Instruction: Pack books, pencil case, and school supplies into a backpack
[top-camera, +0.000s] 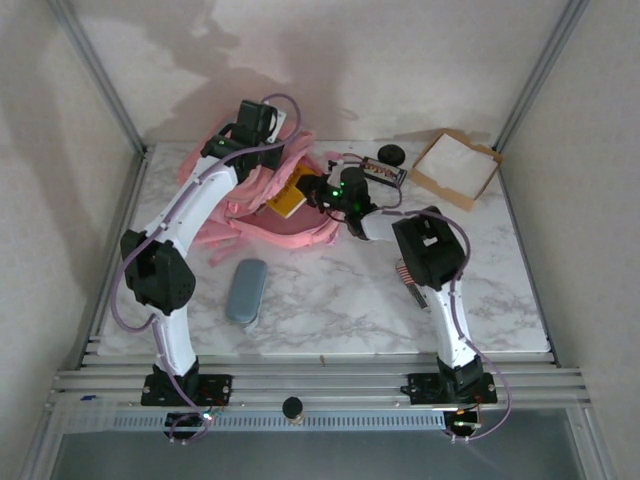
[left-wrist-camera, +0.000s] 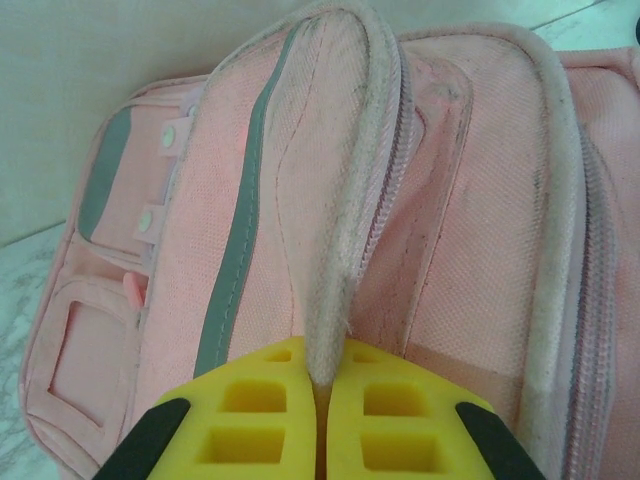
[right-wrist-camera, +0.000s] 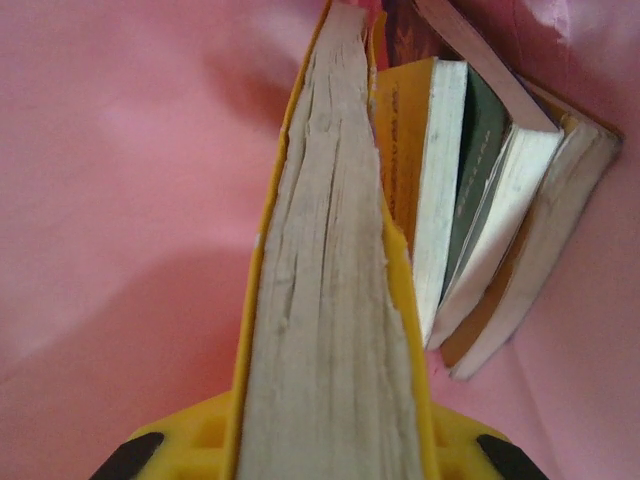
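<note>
My bench (top-camera: 335, 300) is a white marble-patterned top, a ribbed metal rail (top-camera: 320, 382) along its near edge; plain pale walls (top-camera: 400, 70) rise behind, softly shadowed.

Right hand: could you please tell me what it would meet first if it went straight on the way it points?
Probably the pink lining of the backpack, reached first by the yellow book that the right hand grips; the packed books sit close beside it. Depth is unclear.
</note>
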